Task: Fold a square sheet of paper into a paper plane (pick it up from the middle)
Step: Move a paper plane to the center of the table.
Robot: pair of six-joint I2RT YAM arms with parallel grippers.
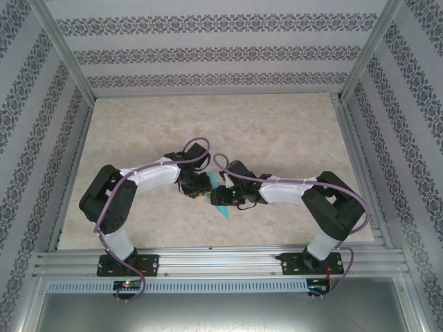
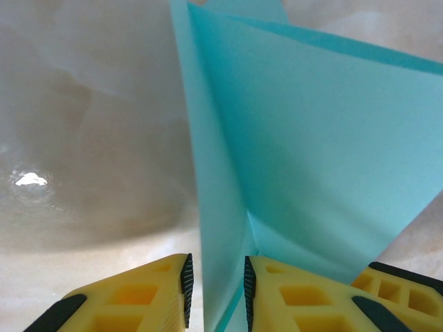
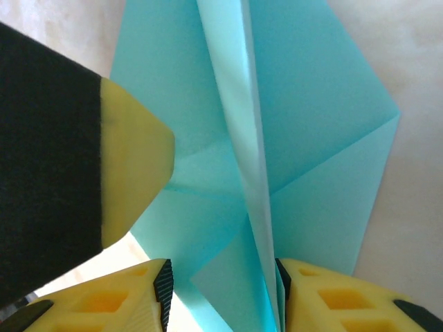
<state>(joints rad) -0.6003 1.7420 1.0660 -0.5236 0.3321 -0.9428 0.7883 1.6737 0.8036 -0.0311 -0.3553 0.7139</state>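
Near the table's (image 1: 208, 124) front middle, the partly folded teal paper (image 1: 221, 209) stands ridged between both pincers. The left gripper (image 2: 216, 280) sits narrow around its upright fold, whether clamped I cannot tell. The right gripper (image 3: 223, 280) straddles the ridge half-open, paper touching one finger (image 3: 325, 297).

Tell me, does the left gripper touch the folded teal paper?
Touching. The left wrist view shows the folded teal paper standing between the fingers of the left gripper, lying against one pad.
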